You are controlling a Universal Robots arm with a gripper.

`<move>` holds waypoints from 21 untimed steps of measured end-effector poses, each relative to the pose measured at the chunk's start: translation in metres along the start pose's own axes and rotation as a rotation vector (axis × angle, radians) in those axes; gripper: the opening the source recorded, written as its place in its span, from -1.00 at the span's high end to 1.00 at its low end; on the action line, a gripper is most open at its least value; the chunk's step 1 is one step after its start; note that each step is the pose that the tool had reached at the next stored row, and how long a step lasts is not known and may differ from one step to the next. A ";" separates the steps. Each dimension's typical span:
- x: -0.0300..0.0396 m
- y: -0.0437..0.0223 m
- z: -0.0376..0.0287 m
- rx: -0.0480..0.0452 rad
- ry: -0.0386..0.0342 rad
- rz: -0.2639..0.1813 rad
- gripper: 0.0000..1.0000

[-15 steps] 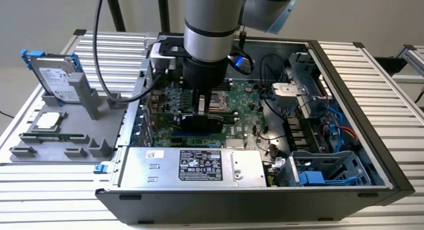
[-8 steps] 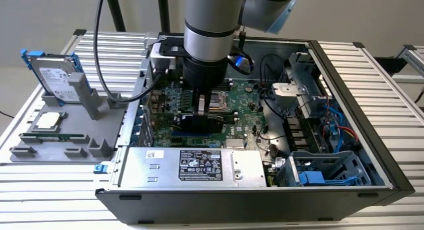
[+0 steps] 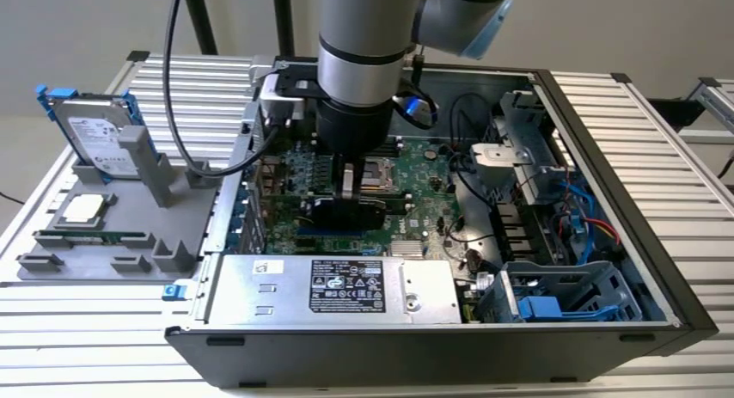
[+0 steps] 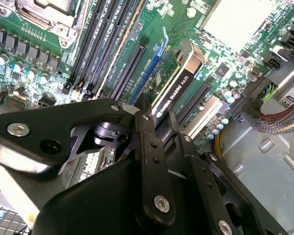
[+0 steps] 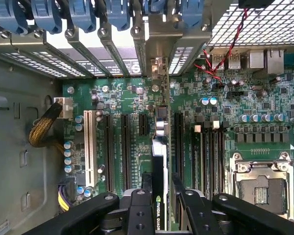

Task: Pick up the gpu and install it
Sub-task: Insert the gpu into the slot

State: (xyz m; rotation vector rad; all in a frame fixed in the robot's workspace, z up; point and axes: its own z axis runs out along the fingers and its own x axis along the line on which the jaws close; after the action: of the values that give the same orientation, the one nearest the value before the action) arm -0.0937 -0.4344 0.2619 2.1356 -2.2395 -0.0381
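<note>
The gpu [image 3: 344, 214] is a thin card with a black shroud, held edge-on inside the open computer case [image 3: 642, 243] over the green motherboard [image 3: 431, 205]. In both wrist views my gripper [image 5: 160, 180] [image 4: 159, 115] is shut on the gpu [image 5: 159, 161] [image 4: 179, 83], one black finger on each face. The card stands upright along the blue expansion slot [image 4: 146, 81]. Its far end points at the rear bracket openings [image 5: 159, 63]. I cannot tell whether its edge is down in the slot. In the exterior view my gripper [image 3: 347, 192] hangs below the arm's wrist, low in the case.
A grey fixture tray [image 3: 69, 265] at the exterior view's left holds a hard drive with a blue frame [image 3: 98, 136], a memory stick [image 3: 92, 237] and a processor chip [image 3: 81, 211]. The power supply [image 3: 333, 286], drive cage [image 3: 551, 299], cables [image 3: 573, 217] and processor socket [image 5: 259, 181] stand clear of the card.
</note>
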 end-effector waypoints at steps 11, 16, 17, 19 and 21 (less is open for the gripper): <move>-0.0001 0.0027 0.0040 -0.0002 0.0003 0.000 1.00; -0.0001 0.0027 0.0041 0.0000 0.0003 0.000 1.00; -0.0001 0.0027 0.0041 0.0000 0.0003 0.000 1.00; -0.0001 0.0027 0.0042 0.0000 0.0003 0.000 1.00; -0.0001 0.0027 0.0043 0.0000 0.0004 0.000 1.00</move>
State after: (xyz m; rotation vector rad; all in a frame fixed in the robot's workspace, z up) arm -0.0966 -0.4342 0.2577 2.1355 -2.2392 -0.0377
